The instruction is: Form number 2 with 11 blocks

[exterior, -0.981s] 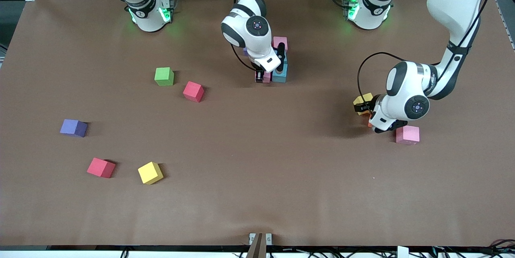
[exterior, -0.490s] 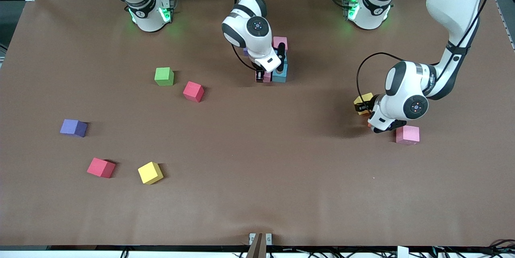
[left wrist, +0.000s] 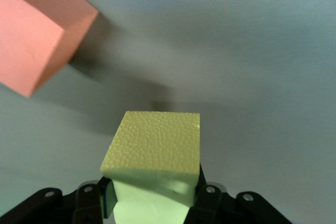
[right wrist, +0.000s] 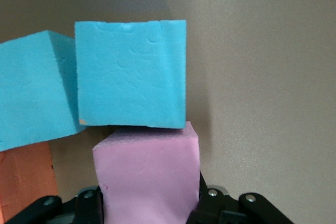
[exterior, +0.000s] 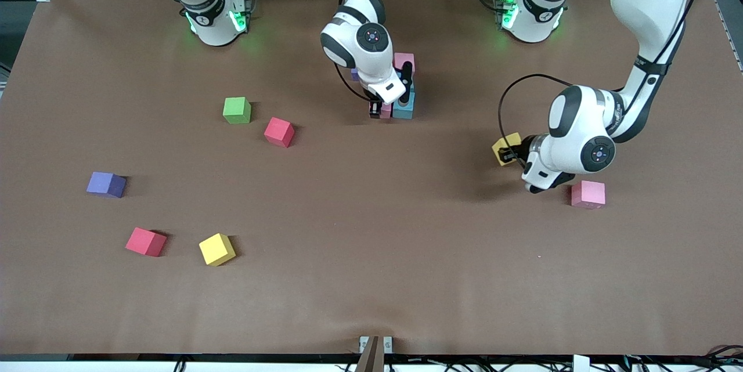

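The blocks, small matte foam cubes, are lying scattered over the brown table (exterior: 371,279), with a few gathered in a cluster near the robots' bases at mid-table. Most of that cluster is being hidden by the right arm: a pink cube (exterior: 404,61) is showing at the end nearest the bases, and a light blue cube (exterior: 404,107) at the end nearest the front camera. The right wrist view is showing two light blue cubes (right wrist: 130,74) side by side and an orange face (right wrist: 25,179) cut off at the frame edge. The right gripper (exterior: 380,108) is sitting low at the cluster, its fingers clamped on a pink cube (right wrist: 148,177) that is touching the light blue one; in the front view only a sliver of it is showing.

The left gripper (exterior: 511,154) is hovering over the table toward the left arm's end, its fingers (left wrist: 206,199) pressed against a yellow cube (exterior: 504,148) and holding it clear of the surface. Another pink cube (exterior: 588,194) is lying just beside it on the table.

Toward the right arm's end, well apart, are lying a green cube (exterior: 237,109), two red cubes (exterior: 279,131) (exterior: 145,241), a purple cube (exterior: 106,184) and a second yellow cube (exterior: 217,249).
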